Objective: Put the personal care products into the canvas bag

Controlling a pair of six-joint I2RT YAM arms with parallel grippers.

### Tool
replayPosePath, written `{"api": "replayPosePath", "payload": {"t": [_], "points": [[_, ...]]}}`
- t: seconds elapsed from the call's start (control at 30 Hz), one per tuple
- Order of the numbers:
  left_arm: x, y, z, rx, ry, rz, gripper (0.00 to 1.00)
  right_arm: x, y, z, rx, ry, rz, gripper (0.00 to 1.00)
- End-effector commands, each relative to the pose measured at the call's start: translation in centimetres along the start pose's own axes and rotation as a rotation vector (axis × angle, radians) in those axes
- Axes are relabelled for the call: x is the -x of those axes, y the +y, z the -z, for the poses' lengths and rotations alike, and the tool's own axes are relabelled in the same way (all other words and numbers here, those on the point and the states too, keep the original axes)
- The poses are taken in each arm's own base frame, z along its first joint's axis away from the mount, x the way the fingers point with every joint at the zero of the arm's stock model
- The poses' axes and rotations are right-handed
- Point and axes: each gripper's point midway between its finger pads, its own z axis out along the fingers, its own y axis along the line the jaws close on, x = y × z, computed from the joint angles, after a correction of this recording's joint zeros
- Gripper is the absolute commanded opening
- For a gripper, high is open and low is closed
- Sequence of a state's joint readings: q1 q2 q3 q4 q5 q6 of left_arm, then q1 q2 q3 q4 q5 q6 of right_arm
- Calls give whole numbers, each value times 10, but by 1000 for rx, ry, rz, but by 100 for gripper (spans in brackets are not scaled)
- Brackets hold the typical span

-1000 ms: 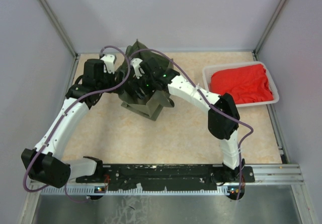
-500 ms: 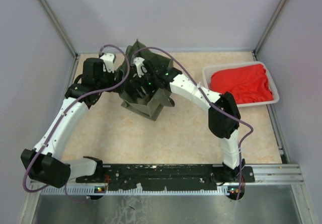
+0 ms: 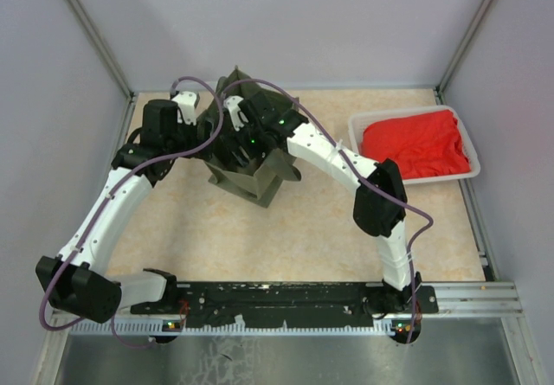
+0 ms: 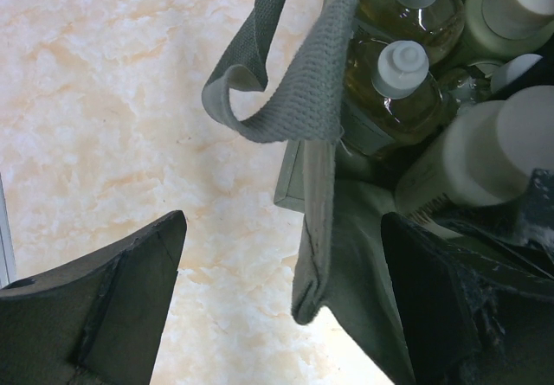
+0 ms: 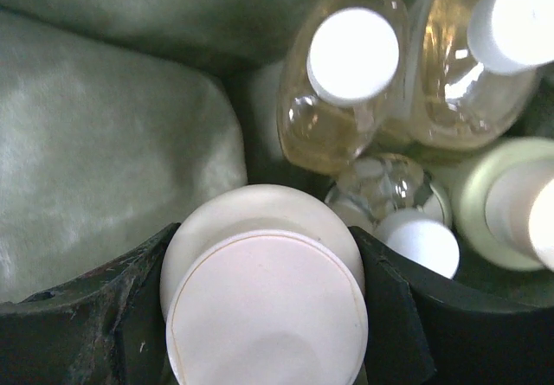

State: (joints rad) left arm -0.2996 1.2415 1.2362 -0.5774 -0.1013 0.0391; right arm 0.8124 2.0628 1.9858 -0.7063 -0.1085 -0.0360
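Your right elbow has eased left since a second ago | right claw [image 5: 264,316] reaches down inside the canvas bag [image 3: 253,180], clamped on the cream-capped bottle [image 5: 260,229] beside four other bottles [image 5: 351,82] | left claw [image 4: 281,238] spread wide, straddling the bag's wall and strap [image 4: 299,99] above the surface [image 4: 112,99].

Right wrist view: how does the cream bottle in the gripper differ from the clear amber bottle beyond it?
The opaque cream bottle is solid pale; the clear amber bottle shows its liquid. The cream one's white cap nearly spans its body; the amber one's is narrower. The right gripper clamps the cream one; the amber one stands free. Both stand cap up in the dark olive canvas bag.
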Motion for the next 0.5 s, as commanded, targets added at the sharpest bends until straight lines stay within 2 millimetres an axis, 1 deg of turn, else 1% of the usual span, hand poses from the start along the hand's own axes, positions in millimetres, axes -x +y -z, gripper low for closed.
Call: {"api": "replayPosePath", "payload": {"t": [0.0, 0.1, 0.2, 0.37, 0.47], "points": [[16, -1, 10, -9, -49, -5, 100, 5, -26, 51, -156, 33, 31, 0], [15, -2, 8, -15, -42, -3, 100, -8, -33, 65, -202, 73, 29, 0], [14, -2, 8, -14, -40, -4, 100, -19, -45, 74, -252, 101, 19, 0], [15, -2, 9, -14, -44, -3, 100, -39, -69, 78, -344, 158, 2, 0], [14, -2, 8, -14, -41, -1, 100, -43, -75, 75, -351, 163, -9, 0]]}}
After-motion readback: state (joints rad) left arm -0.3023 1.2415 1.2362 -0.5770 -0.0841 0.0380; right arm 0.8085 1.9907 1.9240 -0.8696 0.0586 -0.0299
